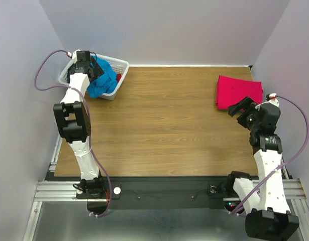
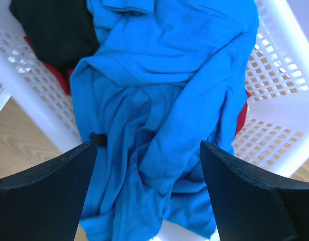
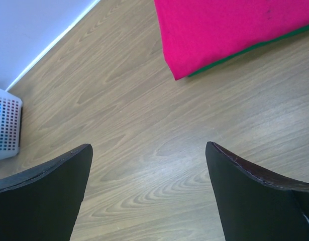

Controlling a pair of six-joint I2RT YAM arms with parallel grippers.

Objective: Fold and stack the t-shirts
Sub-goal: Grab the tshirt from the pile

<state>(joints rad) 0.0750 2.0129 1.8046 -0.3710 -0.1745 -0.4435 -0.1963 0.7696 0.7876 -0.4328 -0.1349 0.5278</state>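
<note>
1. Step in hand, judged: fetching the blue t-shirt (image 2: 159, 90) from the basket (image 1: 122, 66). Left pincer (image 2: 148, 146) is spread above it, gripping nothing.
2. Next move calls for lowering and pinching a fold of cloth.
3. Basket also holds dark cloth (image 2: 54, 30) and red cloth (image 2: 59, 76) beneath.
4. Pinkish-red t-shirt (image 1: 238, 91) lies folded at the worktop (image 1: 164, 120) far right; right pincer (image 3: 149, 146) spread, empty, nearby.

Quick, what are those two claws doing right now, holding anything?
Left gripper: open, holding nothing, over the blue t-shirt.
Right gripper: open, holding nothing, near the pink t-shirt.
</note>
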